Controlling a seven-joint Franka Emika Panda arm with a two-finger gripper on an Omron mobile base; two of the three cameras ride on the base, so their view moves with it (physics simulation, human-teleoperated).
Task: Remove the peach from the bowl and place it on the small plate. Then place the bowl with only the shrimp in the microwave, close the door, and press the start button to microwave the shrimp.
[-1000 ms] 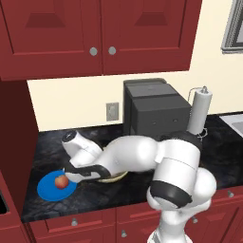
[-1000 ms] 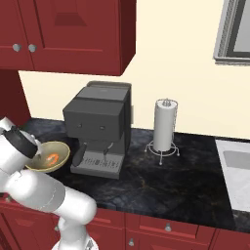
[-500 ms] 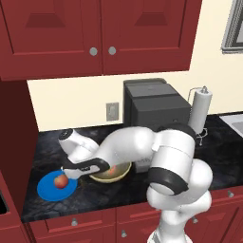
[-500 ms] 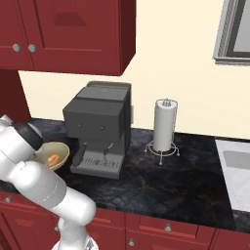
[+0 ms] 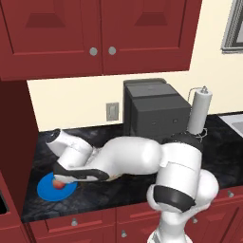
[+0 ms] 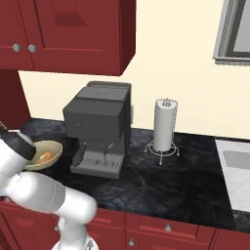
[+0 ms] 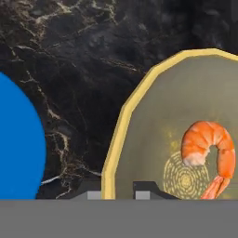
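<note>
Bowl [image 7: 153, 116] rim is what the claw [image 7: 118, 191] has hold of. In the hand view the two dark fingertips [image 7: 95, 194] sit close together at the bottom, one just outside the pale yellow edge and one just inside it, so it's a narrow pinch on the rim, not a wide-open claw.

Inside the bowl there's the shrimp [image 7: 209, 144], curled up orange and white, lying on the tan floor next to a faint ring pattern. It's off to one side of the pinch, not touching the fingers.

Just beside the bowl, across a strip of black marble counter [image 7: 79, 69], you get the curved edge of the small plate [image 7: 18, 144], bright blue. The two aren't touching.

From the left base view the plate lies flat near the left end of the counter, and the peach [image 5: 58, 184] is sitting on it, red-orange, right under the robot's hand. The arm is stretched low over the counter and covers most of the bowl from that side.

The right base view has the bowl tilted, its right side raised, with the shrimp in it, left of the grey coffee machine [image 6: 100, 127]. Further right stands a paper towel holder [image 6: 164, 126], well apart from the bowl. Red cabinets [image 5: 99, 33] hang above.
</note>
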